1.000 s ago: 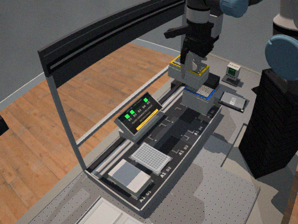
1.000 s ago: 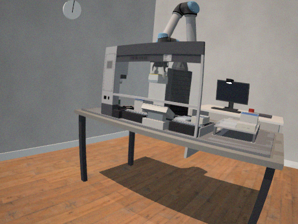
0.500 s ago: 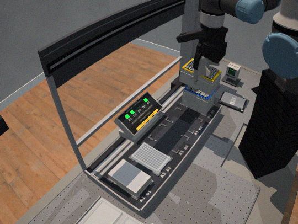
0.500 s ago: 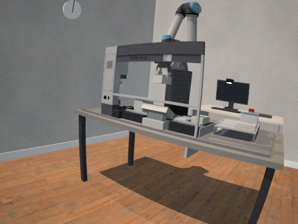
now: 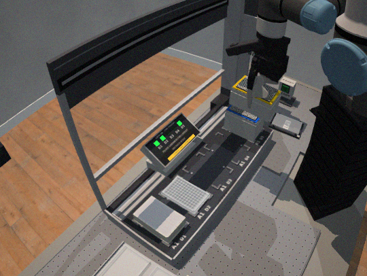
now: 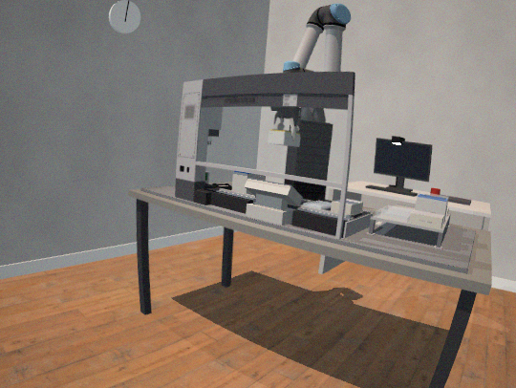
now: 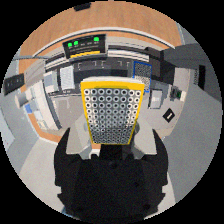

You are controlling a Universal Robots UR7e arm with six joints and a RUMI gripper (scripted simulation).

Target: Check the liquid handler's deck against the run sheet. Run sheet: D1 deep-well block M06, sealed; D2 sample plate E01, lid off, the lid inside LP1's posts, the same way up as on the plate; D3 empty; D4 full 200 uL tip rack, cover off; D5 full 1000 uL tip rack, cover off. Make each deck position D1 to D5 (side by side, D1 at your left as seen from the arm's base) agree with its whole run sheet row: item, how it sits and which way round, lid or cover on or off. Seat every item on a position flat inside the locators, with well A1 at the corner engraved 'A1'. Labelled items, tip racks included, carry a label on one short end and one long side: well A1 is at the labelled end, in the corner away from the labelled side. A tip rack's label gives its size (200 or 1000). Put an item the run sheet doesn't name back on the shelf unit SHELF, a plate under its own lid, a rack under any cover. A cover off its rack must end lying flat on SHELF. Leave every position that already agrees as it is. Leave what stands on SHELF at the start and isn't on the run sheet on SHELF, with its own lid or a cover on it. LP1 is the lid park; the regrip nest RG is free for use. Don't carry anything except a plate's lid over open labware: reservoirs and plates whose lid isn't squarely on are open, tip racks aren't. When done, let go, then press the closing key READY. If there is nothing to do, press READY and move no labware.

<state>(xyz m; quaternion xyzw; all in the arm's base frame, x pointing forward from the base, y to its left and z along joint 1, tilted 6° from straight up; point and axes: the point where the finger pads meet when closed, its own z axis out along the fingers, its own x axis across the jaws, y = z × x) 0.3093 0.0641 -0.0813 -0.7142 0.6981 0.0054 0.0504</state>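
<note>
My gripper (image 5: 254, 91) (image 7: 111, 111) is shut on a yellow-rimmed tip rack (image 5: 269, 92) (image 7: 110, 111) (image 6: 284, 138) with no cover, and holds it in the air above the far end of the deck. Just below and in front of it a blue-rimmed tip rack (image 5: 243, 115) (image 7: 142, 73), cover off, stands on D5. D4 (image 5: 234, 141) and D3 (image 5: 211, 167) are bare. A white well plate (image 5: 185, 194) without a lid sits on D2. A block with a grey seal (image 5: 160, 217) sits on D1.
A status panel (image 5: 171, 141) with green lights stands behind the deck. A green key (image 5: 285, 88) sits at the far right, with a flat grey lid-like item (image 5: 287, 125) in front of it. A dark tower (image 5: 333, 153) stands at the right. The handler's frame bar (image 5: 136, 34) spans overhead.
</note>
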